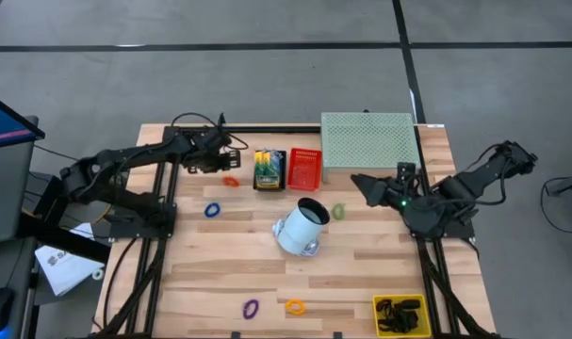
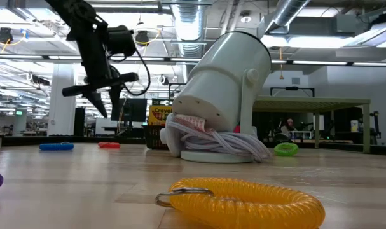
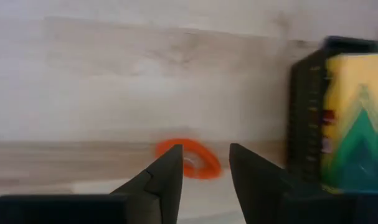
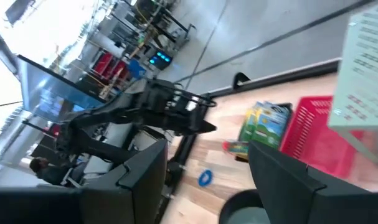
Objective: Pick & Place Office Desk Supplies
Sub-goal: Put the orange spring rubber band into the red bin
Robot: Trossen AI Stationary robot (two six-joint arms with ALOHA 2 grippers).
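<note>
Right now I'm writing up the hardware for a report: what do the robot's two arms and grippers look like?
Both arms are dark, jointed and bulky. The left arm carries looping black cables near its wrist; its gripper ends in two tapered black fingers. The right arm shows a small green light, and its gripper has two broad, flat dark fingers.

text: partial "Cray" | on: yellow crayon box (image 2: 159, 114) | other: none

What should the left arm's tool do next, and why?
Probably lower straight down onto the small orange rubber-band ring. The left tool hangs above the wooden table with its fingers parted and nothing between them, and the ring lies just past the tips, beside the black tray holding a yellow-green crayon box.
</note>
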